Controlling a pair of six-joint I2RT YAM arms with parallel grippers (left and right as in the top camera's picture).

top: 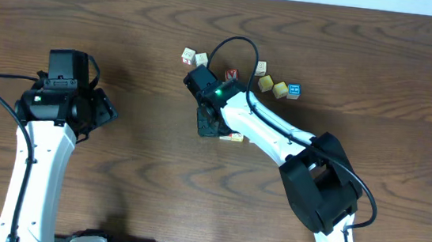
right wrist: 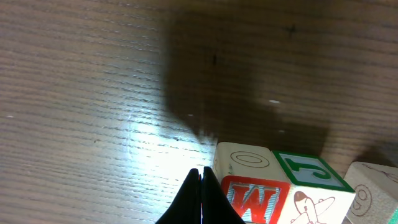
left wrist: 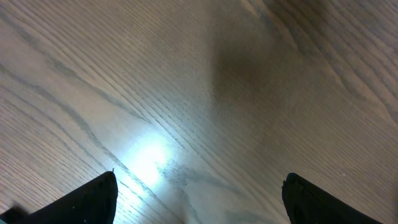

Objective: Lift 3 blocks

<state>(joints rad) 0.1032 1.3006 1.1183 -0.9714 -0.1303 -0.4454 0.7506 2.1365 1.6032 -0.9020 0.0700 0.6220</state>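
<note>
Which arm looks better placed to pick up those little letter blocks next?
The right. The right gripper, shut, sits just beside the red M block and the green block. The left gripper hangs open over the table, far from them.

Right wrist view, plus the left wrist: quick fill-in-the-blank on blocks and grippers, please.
1. The right gripper is ____, with nothing between its fingers.
2. The red-faced block just beside it shows a white letter ____.
3. The neighbouring block, on the far side of it from the gripper, has a top face framed in ____.
4. The left gripper is ____ above the bare table.

Missing words: shut; M; green; open.
</note>
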